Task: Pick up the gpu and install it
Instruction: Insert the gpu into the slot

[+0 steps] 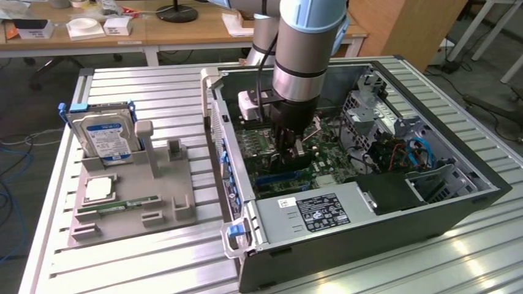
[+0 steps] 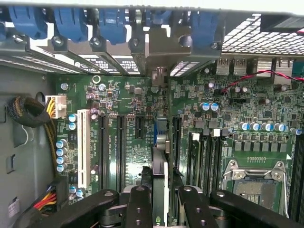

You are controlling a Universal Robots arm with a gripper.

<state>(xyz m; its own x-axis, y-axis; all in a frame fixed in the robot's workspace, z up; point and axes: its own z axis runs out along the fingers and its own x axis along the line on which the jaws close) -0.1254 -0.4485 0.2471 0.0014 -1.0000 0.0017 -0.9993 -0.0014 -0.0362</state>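
Observation:
The gpu [image 2: 159,159] shows edge-on in the wrist view, a thin dark card standing upright over the green motherboard [image 2: 228,123]. Its silvery end bracket [image 2: 160,47] meets the case's rear slot openings. My gripper [image 2: 162,194] is shut on the card, with one black finger [image 2: 138,202] on each side of it. In the exterior view, my gripper [image 1: 290,147] reaches down into the open computer case [image 1: 457,202], and the dark gpu [image 1: 288,164] sits low against the board's expansion slots.
A grey fixture [image 1: 168,205] on the exterior view's left holds a blue-labelled hard drive [image 1: 106,138], a green memory stick [image 1: 122,205] and a processor chip [image 1: 98,188]. Inside the case are a processor socket [image 2: 251,185], a white slot [image 2: 84,147], cable bundles [image 2: 26,111] and blue latches [image 2: 71,21].

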